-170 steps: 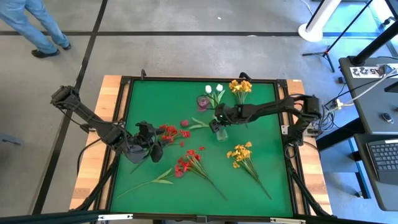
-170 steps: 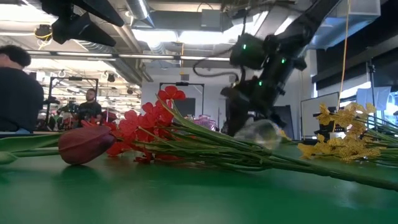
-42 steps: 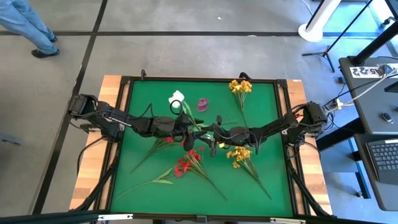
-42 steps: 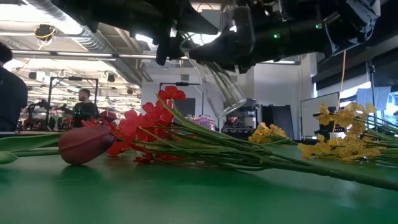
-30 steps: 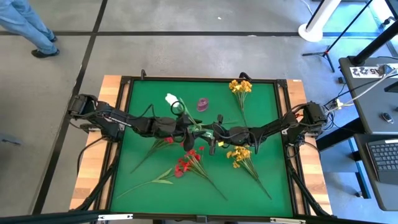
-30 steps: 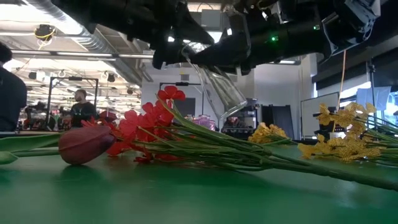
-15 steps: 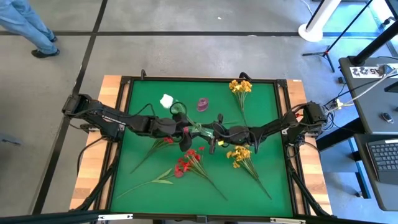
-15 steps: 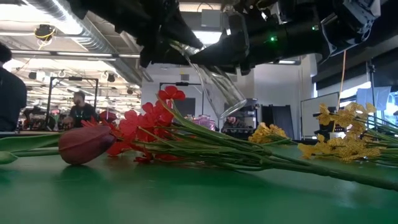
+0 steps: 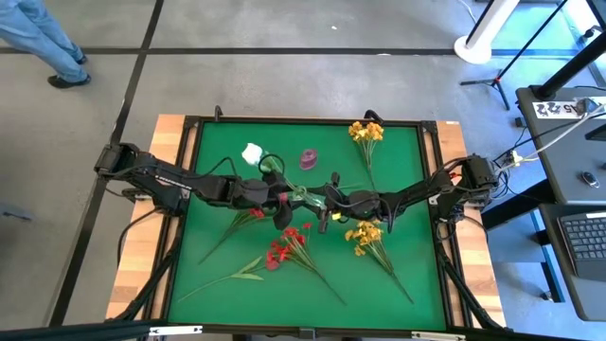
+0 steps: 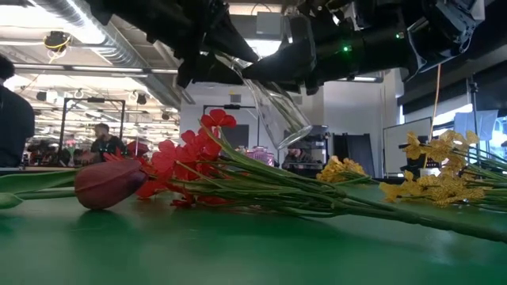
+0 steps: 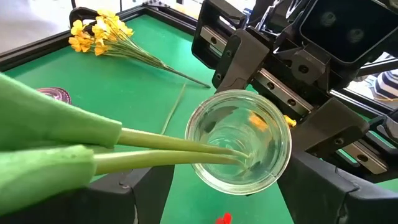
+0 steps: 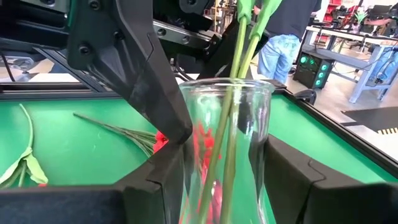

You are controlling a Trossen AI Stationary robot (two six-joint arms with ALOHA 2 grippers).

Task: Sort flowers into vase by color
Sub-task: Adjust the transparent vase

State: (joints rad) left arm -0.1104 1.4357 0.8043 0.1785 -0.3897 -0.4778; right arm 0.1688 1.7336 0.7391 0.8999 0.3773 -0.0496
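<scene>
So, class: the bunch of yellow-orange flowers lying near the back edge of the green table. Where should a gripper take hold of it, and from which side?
Grip the bunch of yellow-orange flowers on its thin green stems, just below the blossoms, coming straight down from above. It lies flat on the green table with stems running toward the middle, so the fingers should close across them. Blossoms would crush; the stems look narrow and firm enough, probably.

Both hands (left part open, right closed) mid-table
</scene>
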